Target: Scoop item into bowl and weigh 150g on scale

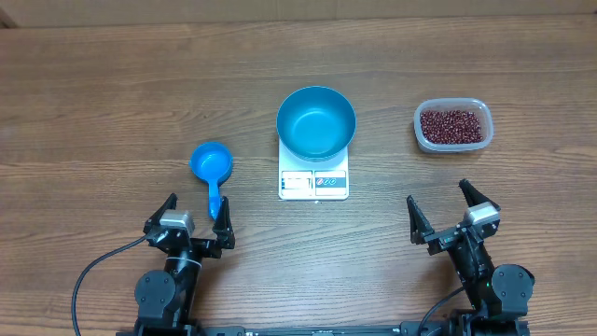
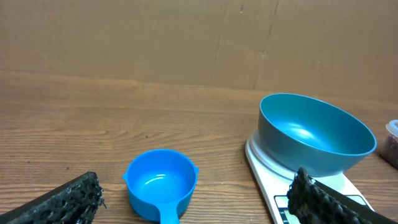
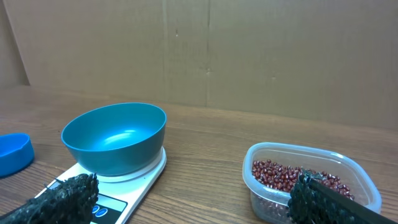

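Note:
The empty blue bowl sits on the white scale at the table's middle. The item, dark red-brown beans, fills a clear plastic tub at the right. A small blue handled scoop lies left of the scale, handle toward me. My left gripper stands open just in front of the scoop's handle, holding nothing. My right gripper is open and empty, nearer than the tub. The left wrist view shows the scoop between the open fingers. The right wrist view shows the bowl and beans ahead.
A cardboard wall stands behind the wooden table. Black cables run off the grippers at the front edge.

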